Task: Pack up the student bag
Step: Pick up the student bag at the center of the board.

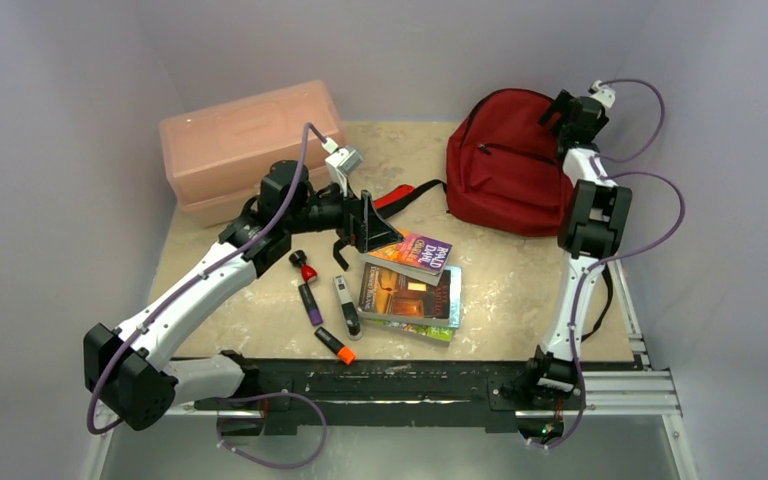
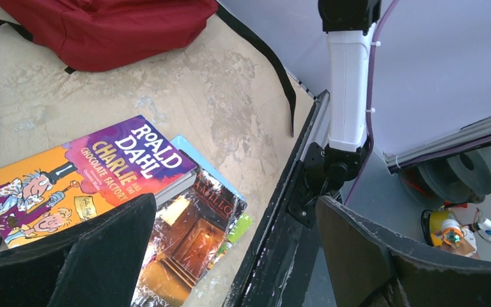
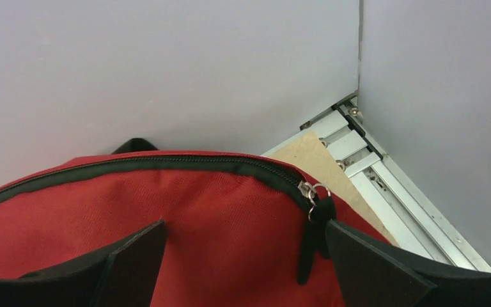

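Far right on the bench (image 1: pixel 520 290), the student bag (image 1: pixel 505 165) sits against the back wall: dark red soft fabric, black zip lines, black strap (image 1: pixel 425 188) trailing left across the surface. Right wrist view: top zip looks shut, metal pulls (image 3: pixel 312 192) at its right end. Right jaws spread wide just above the bag's top edge, pulls sitting between them, gripping nothing; contact with the fabric cannot be told. Left jaws also spread wide, empty, hovering over the Roald Dahl book (image 1: pixel 418 255), which lies on a second book (image 1: pixel 410 295) mid-bench. Markers (image 1: pixel 310 300) just left of the books; pink lidded box (image 1: pixel 245 150) far left.
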`<act>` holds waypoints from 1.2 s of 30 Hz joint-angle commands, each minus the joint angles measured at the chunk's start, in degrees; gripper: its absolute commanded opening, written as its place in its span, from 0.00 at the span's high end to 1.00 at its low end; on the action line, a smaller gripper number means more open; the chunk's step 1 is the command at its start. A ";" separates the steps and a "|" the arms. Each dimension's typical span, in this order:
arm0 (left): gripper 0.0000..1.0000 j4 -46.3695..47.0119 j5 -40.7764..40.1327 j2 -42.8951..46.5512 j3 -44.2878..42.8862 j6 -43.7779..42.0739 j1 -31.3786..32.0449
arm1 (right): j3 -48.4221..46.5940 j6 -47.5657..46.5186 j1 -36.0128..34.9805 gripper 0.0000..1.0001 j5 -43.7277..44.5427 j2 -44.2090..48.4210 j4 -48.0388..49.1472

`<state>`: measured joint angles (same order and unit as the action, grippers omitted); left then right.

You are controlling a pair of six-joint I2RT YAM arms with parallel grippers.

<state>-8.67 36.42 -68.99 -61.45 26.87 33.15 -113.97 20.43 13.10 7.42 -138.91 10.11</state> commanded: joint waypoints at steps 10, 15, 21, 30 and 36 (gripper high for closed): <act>0.04 0.47 1.05 -2.07 -3.26 -0.53 0.09 | -9.23 -1.00 0.80 0.84 -4.10 -6.15 -5.30; 0.04 -0.05 0.52 -1.97 -3.37 -1.15 0.10 | -7.96 -0.03 0.68 1.00 -7.30 -4.04 -5.15; 0.05 -0.04 0.46 -2.06 -3.32 -0.85 0.13 | 5.58 4.43 0.43 1.00 -9.03 7.76 -0.22; 0.05 -0.54 -0.64 -2.38 -3.24 -0.68 0.16 | 34.82 11.88 0.36 1.00 -11.33 37.06 9.68; 0.06 -1.26 -1.62 -2.27 -3.32 -0.80 0.08 | 41.48 9.20 0.09 1.00 -14.00 53.09 5.58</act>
<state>-10.24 35.77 -71.42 -62.08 26.85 33.15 -73.89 30.02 13.65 -3.22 -95.04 13.13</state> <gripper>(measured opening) 0.946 0.009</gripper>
